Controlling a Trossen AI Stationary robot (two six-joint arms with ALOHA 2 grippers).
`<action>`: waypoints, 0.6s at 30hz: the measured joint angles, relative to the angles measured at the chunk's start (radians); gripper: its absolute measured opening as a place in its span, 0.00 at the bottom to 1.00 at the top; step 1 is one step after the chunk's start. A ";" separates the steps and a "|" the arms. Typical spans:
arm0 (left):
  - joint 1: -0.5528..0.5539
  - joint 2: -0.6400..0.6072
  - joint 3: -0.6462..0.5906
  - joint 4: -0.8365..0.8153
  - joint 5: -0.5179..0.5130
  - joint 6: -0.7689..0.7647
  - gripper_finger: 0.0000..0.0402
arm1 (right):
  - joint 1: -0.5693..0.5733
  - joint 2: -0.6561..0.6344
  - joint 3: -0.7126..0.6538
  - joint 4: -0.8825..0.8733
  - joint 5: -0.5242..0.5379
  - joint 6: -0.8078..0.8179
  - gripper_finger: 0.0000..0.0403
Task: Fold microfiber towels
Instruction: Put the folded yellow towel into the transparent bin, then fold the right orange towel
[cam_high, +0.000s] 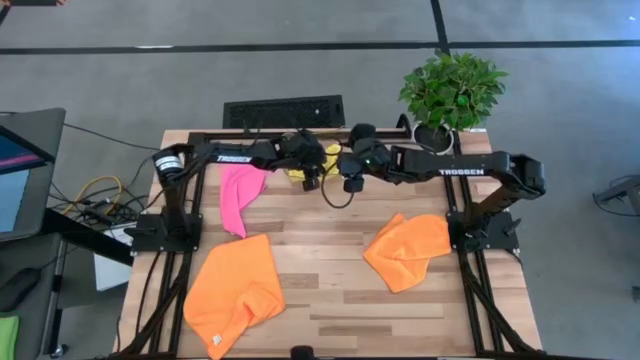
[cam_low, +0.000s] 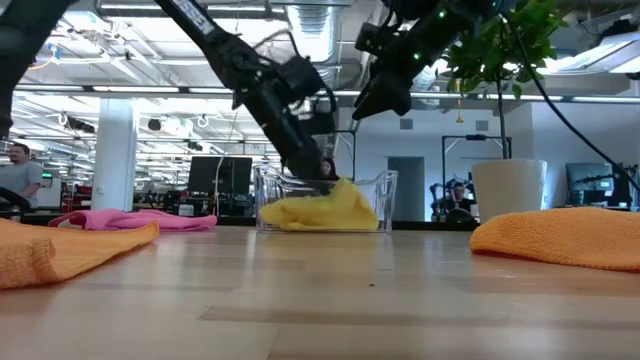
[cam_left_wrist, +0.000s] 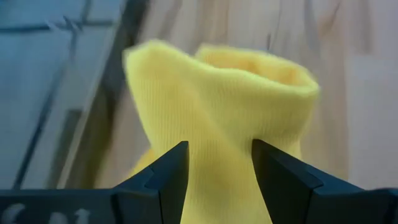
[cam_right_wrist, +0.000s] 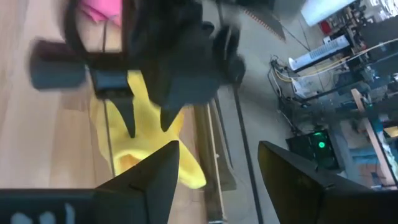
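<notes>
Left end effector (cam_left_wrist: 215, 171) low at the far middle of the counter (cam_high: 330, 290), inside the clear plastic bin (cam_low: 325, 200), fingers spread with a raised fold of the yellow towel (cam_left_wrist: 217, 99) standing between them; no squeeze on the cloth can be made out, so it reads as apart rather than clamped. Yellow towel bunched in the bin. Right end effector (cam_right_wrist: 217, 168) hangs above and just beside the bin, fingers apart, nothing between them, looking down on the left arm's wrist and the yellow cloth. The two arms crowd the same spot, nearly touching over the bin. Pink towel (cam_high: 240, 195) lies rumpled on the left side of the counter, near the left arm's base. One orange towel (cam_high: 235, 290) lies at the near left, one corner turned over; the other orange towel (cam_high: 408, 250) lies crumpled on the right, well apart from the bin. Potted plant (cam_high: 450, 95) stands at the far right corner; a black keyboard (cam_high: 283, 110) sits beyond the far edge. Low view shows a person (cam_low: 20, 175) in the room behind, far left.
</notes>
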 joint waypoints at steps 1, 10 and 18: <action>0.003 0.014 0.013 -0.020 0.011 -0.002 0.42 | 0.003 0.000 0.000 0.000 0.000 0.000 0.60; 0.004 0.082 0.110 -0.110 0.056 -0.007 0.42 | 0.003 0.000 0.000 -0.010 0.008 0.004 0.60; 0.004 0.084 0.255 -0.265 0.034 0.004 0.42 | 0.003 0.000 0.000 -0.016 0.008 0.019 0.60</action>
